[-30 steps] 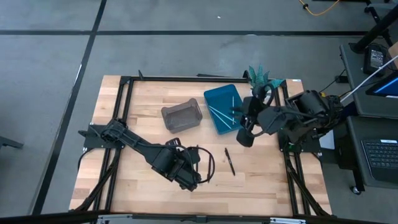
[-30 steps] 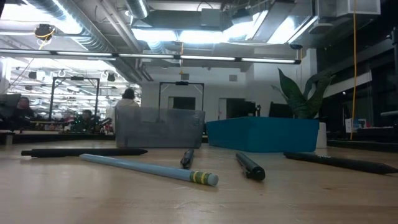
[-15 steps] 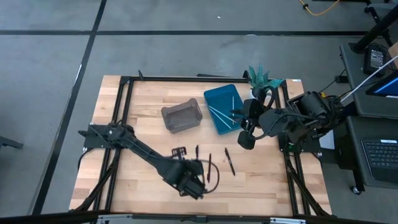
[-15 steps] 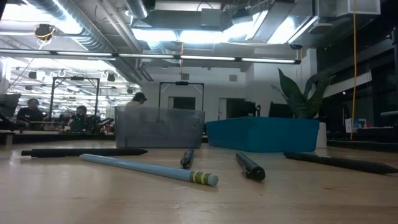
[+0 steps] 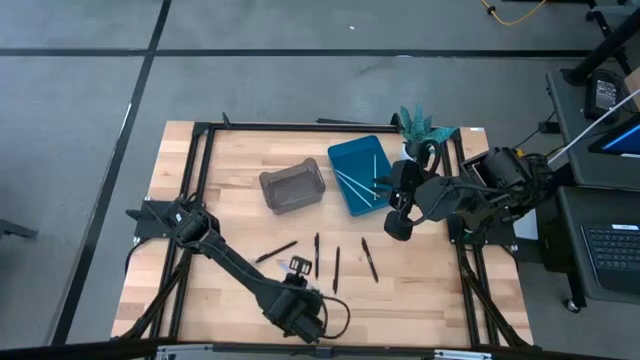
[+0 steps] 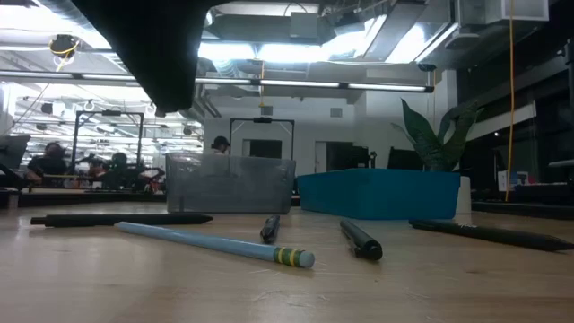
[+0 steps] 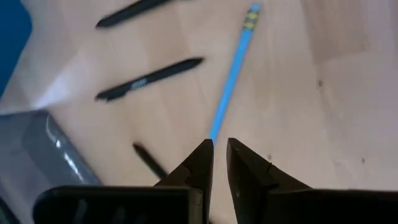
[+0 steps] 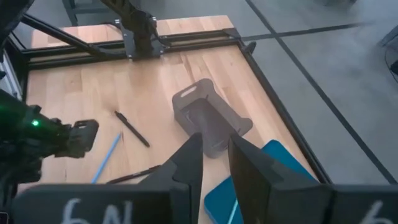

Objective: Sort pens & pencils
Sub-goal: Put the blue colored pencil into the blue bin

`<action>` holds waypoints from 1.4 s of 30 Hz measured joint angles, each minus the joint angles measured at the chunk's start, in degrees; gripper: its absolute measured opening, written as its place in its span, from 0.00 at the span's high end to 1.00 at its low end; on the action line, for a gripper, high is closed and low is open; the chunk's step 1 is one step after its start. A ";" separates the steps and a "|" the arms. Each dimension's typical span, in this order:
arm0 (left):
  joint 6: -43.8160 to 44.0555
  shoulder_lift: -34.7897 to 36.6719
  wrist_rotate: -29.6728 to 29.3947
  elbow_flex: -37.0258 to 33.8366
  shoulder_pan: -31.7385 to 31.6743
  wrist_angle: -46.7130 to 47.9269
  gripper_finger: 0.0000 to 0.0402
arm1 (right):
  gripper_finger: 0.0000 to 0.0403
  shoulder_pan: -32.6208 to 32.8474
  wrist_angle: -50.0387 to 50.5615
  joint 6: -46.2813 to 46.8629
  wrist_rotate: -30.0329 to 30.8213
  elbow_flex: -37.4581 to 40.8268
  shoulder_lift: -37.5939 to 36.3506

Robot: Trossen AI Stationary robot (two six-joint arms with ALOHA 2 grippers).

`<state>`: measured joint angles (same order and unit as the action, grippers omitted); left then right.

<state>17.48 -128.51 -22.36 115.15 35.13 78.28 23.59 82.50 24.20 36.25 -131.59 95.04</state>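
A light blue pencil (image 7: pixel 233 74) lies flat on the wooden table, its banded end (image 6: pixel 291 257) toward the near edge. Black pens lie around it (image 5: pixel 275 252) (image 5: pixel 317 255) (image 5: pixel 336 270) (image 5: pixel 370 258). My left gripper (image 7: pixel 216 148) hangs low over the pencil's plain end, pointing steeply down. Its fingers stand a narrow gap apart with nothing between them. More light blue sticks (image 5: pixel 355 180) lie in the blue tray (image 5: pixel 345 160). My right gripper (image 8: pixel 214 143) waits high beside that tray, slightly open and empty.
A grey bin (image 5: pixel 292 187) stands left of the blue tray, and a green potted plant (image 5: pixel 418 122) stands at the far right corner. A black frame (image 5: pixel 200 130) runs along the table's edges. Bare wood lies near the front edge (image 5: pixel 420 300).
My left gripper has moved toward the table's near edge and sunk toward the pencil, rolling about its own axis. Its arm now shows at the top left of the low view. In the high view several black pens that it covered now show. The pens have not moved.
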 joint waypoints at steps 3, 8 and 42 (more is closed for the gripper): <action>-1.64 0.00 0.72 -0.02 -0.45 -2.22 0.90 | 0.81 0.00 0.02 1.15 0.01 0.00 0.02; -5.45 0.00 3.84 -0.02 -1.49 -4.50 0.90 | 0.81 0.00 0.02 2.64 -0.62 0.00 0.02; -7.59 0.11 4.87 -4.33 -0.48 -3.38 0.90 | 0.81 -0.02 7.44 8.62 -1.40 0.00 0.04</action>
<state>9.89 -128.40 -17.49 110.83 34.65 74.90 23.57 89.94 32.82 34.85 -131.59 95.09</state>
